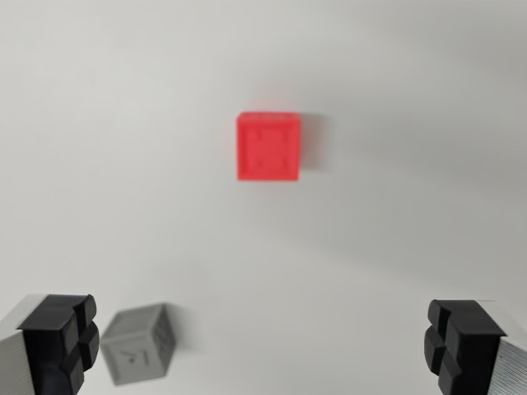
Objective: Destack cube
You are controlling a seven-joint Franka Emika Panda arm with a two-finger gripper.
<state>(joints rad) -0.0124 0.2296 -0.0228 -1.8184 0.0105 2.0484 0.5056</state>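
A red cube lies on the white surface near the middle of the wrist view, seen from above and a little blurred. A grey cube sits apart from it at the lower left, just right of my left fingertip. My gripper is open, with its black fingertips at the bottom corners and nothing between them. The right fingertip stands far from both cubes. Neither cube rests on the other.
A plain white surface fills the view, with soft shadows at the upper right.
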